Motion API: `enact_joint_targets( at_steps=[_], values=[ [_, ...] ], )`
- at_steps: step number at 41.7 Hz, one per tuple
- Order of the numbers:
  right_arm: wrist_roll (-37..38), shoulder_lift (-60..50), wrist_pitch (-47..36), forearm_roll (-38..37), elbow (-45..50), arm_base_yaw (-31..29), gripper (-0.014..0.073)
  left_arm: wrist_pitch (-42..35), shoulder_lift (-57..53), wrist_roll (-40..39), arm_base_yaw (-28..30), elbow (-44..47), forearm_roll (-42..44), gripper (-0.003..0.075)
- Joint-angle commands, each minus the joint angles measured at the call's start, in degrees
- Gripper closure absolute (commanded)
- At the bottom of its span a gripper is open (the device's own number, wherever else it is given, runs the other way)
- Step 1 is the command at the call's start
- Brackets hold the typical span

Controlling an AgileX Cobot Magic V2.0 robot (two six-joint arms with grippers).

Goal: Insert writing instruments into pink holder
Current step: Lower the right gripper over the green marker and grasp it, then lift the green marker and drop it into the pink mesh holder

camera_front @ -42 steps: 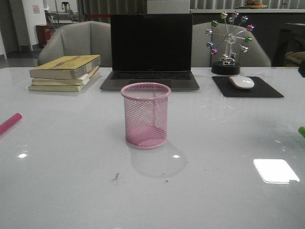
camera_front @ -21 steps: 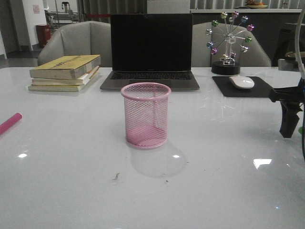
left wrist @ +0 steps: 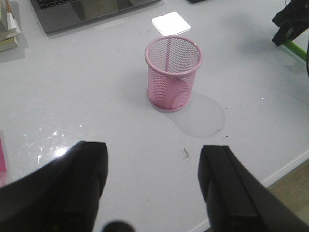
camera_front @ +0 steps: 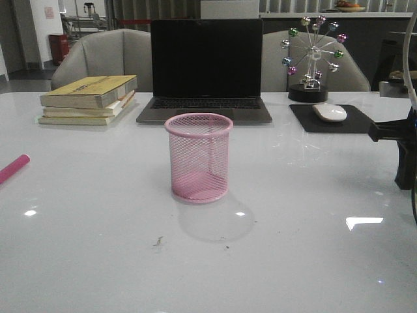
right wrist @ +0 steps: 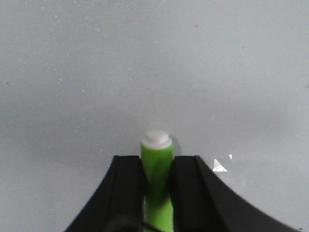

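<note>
Markers are both outside the round pink wire-mesh holder (camera_front: 199, 156), which stands empty at the middle of the white table (camera_front: 98, 261). The magenta pink marker (camera_front: 13, 168) lies at the table's left edge. One second ago the right edge showed only a green tip; since then the right gripper (right wrist: 157, 166) has come down and now its jaws press both sides of the lime green marker (right wrist: 157, 159), so lifting seems next. The left gripper (left wrist: 152, 188) hangs open.
</note>
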Motion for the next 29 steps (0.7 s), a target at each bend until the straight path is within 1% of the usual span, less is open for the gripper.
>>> enact_joint_targets(
  at_steps=[1, 4, 7, 10, 11, 15, 18, 20, 23, 29],
  values=[
    [-0.48, -6.36, -3.09, -0.27, -1.28, 0.46, 0.0496, -4.22, -0.09, 0.02, -0.41, -1.59, -0.33, 0.0267],
    [-0.48, -10.72, -6.92, -0.19, -0.2, 2.26, 0.0496, -4.22, -0.09, 0.02, -0.41, -1.59, -0.33, 0.0267],
    [-0.48, -16.89, -14.69, 0.93, 3.27, 5.28, 0.0496, -4.22, -0.09, 0.02, -0.41, -1.59, -0.33, 0.0267],
    [-0.48, -24.09, -27.48, 1.37, 9.22, 9.64, 0.0496, -4.22, -0.09, 0.02, -0.41, -1.59, -0.33, 0.0267],
    [-0.48, -26.96, -33.67, 1.37, 12.1, 11.71, 0.0496, -4.22, -0.09, 0.02, -0.41, -1.59, -0.33, 0.0267],
    [-0.48, -34.54, -54.1, 1.26, 20.62, 18.84, 0.0496, -4.22, -0.09, 0.02, -0.41, -1.59, -0.33, 0.0267],
    [-0.48, -38.05, -65.04, 1.26, 25.74, 24.02, 0.0496, -4.22, -0.09, 0.02, -0.41, -1.59, -0.33, 0.0267],
    [-0.48, -39.22, -70.35, 0.88, 28.33, 27.33, 0.0496, -4.22, -0.09, 0.02, -0.41, -1.59, -0.33, 0.0267],
    [-0.48, -39.0, -75.98, 0.23, 29.7, 31.47, 0.0496, -4.22, -0.09, 0.02, -0.41, -1.59, -0.33, 0.0267],
    [-0.48, -35.3, -83.43, -2.18, 29.7, 37.16, 0.0496, -4.22, -0.09, 0.02, -0.41, -1.59, -0.33, 0.0267]
  ],
)
